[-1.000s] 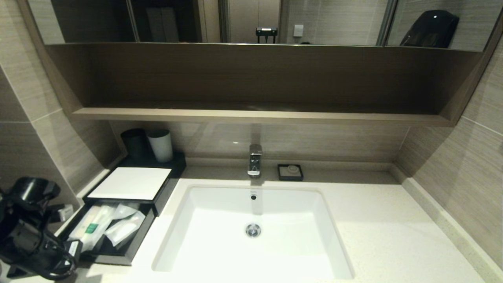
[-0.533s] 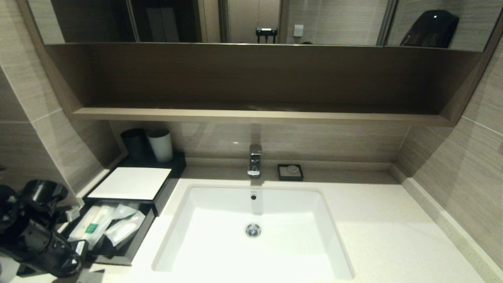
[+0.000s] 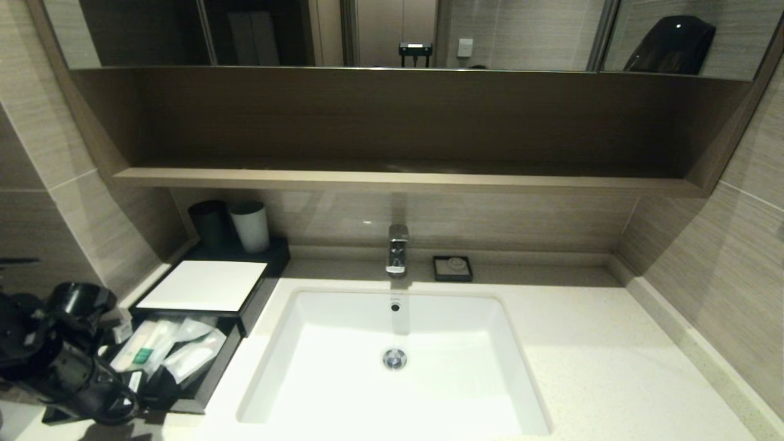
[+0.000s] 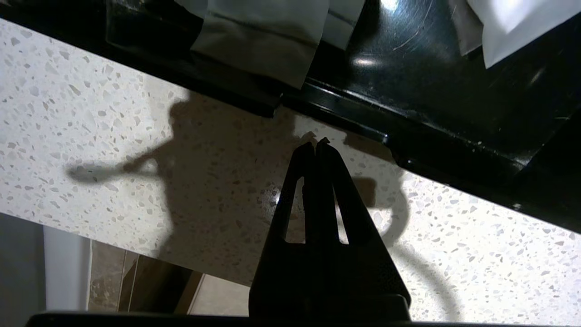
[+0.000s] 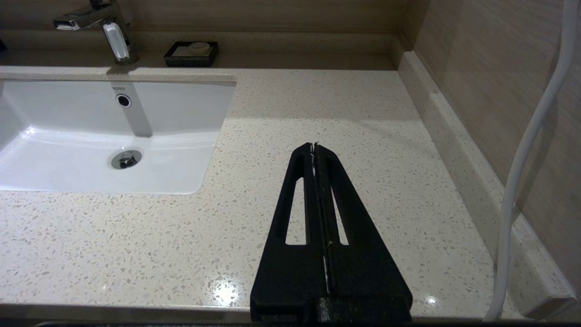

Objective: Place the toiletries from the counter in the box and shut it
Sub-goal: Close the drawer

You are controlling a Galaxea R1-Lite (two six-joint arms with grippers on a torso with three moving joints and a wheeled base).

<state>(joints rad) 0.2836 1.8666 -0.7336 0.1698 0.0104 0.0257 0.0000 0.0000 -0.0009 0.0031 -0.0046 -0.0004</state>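
Low black box (image 3: 208,288) with a flat white top, at the back left corner of the cream speckled stone desk (image 3: 582,367), left of the white sink. Shallow black drawer (image 3: 202,392) pulled out toward the front edge, not yet pushed in. Slim clear-wrapped toiletry packets (image 3: 177,352) lying inside the drawer, one with a green label (none seen loose on the desk).

Left claw (image 4: 317,143) shut tight, holding nothing, low over the desk just in front of the drawer's front wall. From the wrist, one grey packet end (image 4: 263,45) hanging a little over that wall.

Step in hand, most likely: pushing the drawer shut. Best done with the closed tips flat against the middle of the front wall, pushing straight back toward the box, slow and even. A push near one corner could turn the drawer and jam it. Worth minding the packet end on the wall too; could get pinched.

Right claw (image 5: 314,146) shut and empty, parked over the bare right side of the desk.
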